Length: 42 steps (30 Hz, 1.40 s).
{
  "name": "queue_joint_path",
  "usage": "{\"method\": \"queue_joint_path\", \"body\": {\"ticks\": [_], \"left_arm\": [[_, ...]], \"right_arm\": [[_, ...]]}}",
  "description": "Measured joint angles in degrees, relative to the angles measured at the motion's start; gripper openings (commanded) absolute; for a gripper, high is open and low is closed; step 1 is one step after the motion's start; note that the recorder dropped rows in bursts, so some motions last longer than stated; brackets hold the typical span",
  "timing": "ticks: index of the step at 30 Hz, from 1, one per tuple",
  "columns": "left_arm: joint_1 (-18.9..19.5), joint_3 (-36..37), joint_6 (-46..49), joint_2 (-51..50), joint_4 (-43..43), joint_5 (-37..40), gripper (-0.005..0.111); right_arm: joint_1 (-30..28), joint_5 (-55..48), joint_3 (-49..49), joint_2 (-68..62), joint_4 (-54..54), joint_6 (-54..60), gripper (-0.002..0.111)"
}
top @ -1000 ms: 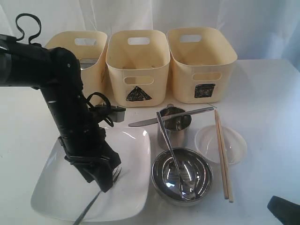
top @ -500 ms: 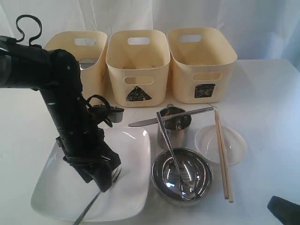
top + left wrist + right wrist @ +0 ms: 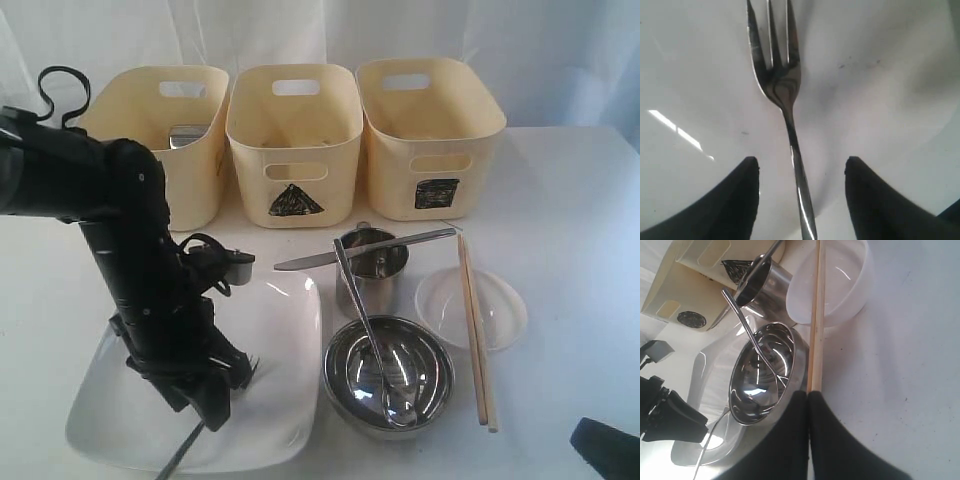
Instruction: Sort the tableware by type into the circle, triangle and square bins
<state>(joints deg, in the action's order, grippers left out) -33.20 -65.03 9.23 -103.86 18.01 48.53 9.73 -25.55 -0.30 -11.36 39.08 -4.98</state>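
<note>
A steel fork (image 3: 782,95) lies on the large white square plate (image 3: 290,330) at the front left, its handle (image 3: 185,450) sticking out over the front rim. My left gripper (image 3: 801,162) is low over the plate and open, one finger (image 3: 740,200) on each side of the fork's handle without touching it. To the right stand a steel bowl (image 3: 388,375) with a spoon (image 3: 365,320) in it, a steel cup (image 3: 368,265) with a knife (image 3: 365,248) across it, and a clear dish (image 3: 470,305) under wooden chopsticks (image 3: 475,330). My right gripper (image 3: 807,392) is shut and empty at the front right corner (image 3: 605,447).
Three cream bins stand in a row at the back: the left one (image 3: 165,130) with something steel inside (image 3: 188,135), the triangle bin (image 3: 293,140) and the square bin (image 3: 430,135). The left arm's elbow (image 3: 110,180) rises in front of the left bin.
The left arm has sunk down and a little to the left, bringing its open gripper lower over the fork on the plate. Nothing else has moved.
</note>
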Motion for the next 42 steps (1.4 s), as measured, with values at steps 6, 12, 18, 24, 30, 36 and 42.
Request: {"method": "queue_joint_path", "body": {"ticks": [6,12,18,24,30,36,42], "left_arm": [[0.0,0.5,0.0,0.0,0.1,-0.9,0.057],[0.0,1.3,0.0,0.0,0.5,-1.4,0.057],[0.0,1.3,-0.1,0.0,0.6,-1.4,0.057],[-0.1,1.3,-0.1,0.0,1.6,-1.5,0.057],[-1.5,1.3,-0.1,0.0,1.8,-2.4,0.056],[-1.9,1.3,-0.4,0.0,1.8,-3.3,0.056],[-2.0,1.3,-1.4,0.0,0.1,-3.4,0.056]], "right_arm": [[0.0,0.0,0.0,0.0,0.0,0.0,0.0],[0.0,0.0,0.0,0.0,0.0,0.0,0.0],[0.0,0.0,0.0,0.0,0.0,0.0,0.0],[0.0,0.0,0.0,0.0,0.0,0.0,0.0],[0.0,0.0,0.0,0.0,0.0,0.0,0.0],[0.0,0.0,0.0,0.0,0.0,0.0,0.0],[0.0,0.0,0.0,0.0,0.0,0.0,0.0]]}}
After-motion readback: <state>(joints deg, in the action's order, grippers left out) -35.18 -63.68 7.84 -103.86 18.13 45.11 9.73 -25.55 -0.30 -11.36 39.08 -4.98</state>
